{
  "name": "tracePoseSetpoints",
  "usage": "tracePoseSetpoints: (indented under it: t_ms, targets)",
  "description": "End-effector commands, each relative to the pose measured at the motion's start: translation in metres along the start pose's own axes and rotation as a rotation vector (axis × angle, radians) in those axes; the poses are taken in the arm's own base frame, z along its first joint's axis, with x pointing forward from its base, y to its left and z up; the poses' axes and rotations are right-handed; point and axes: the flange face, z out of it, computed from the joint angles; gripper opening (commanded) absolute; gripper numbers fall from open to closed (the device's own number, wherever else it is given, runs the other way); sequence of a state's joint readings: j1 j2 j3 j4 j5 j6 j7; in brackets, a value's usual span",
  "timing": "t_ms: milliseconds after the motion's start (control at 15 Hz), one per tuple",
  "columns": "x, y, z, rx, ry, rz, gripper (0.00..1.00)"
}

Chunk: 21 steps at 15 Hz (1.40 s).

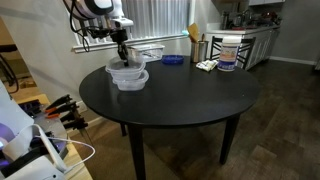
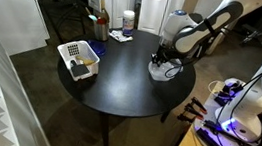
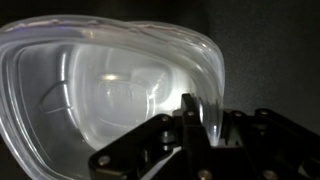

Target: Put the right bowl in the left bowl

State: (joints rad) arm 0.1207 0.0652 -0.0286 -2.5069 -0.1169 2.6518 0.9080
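Two alike clear plastic tubs sit stacked near the table's edge. The right bowl [image 1: 127, 68] is on top, lowered into the left bowl [image 1: 129, 82]; I cannot tell whether it rests fully inside. In the wrist view the right bowl [image 3: 110, 90] fills the picture, with the twin's outline showing through it. My gripper [image 1: 122, 52] hangs straight above the stack, and its fingers [image 3: 190, 115] are shut on the right bowl's thick rim, one on each side. The other exterior view shows the gripper [image 2: 161, 59] over the stack [image 2: 164, 73].
On the round black table [image 1: 180, 100] a white basket and a small blue dish [image 1: 172, 60] lie behind the stack. A utensil holder [image 1: 197, 48] and a white jar [image 1: 228, 52] stand farther back. The white basket [image 2: 77, 58] sits at the opposite edge.
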Motion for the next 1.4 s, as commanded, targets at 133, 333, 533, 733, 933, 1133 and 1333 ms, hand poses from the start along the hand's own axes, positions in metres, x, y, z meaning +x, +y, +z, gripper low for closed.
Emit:
tracePoseSetpoints:
  t_ms: [133,333,533,733,933,1133,1333]
  targets:
    - [0.003,0.005,-0.011,0.106,0.051,-0.041,0.37]
    - [0.004,0.004,-0.009,0.131,0.052,-0.042,0.55]
    - [0.003,0.004,-0.009,0.125,0.046,-0.037,0.76]
    - [0.001,0.006,-0.018,0.123,0.050,-0.043,0.94]
    - [0.002,0.006,-0.027,0.127,0.059,-0.043,1.00]
    - [0.008,-0.004,-0.023,0.126,0.060,-0.030,1.00]
    - [0.007,-0.003,-0.028,0.129,0.063,-0.030,1.00]
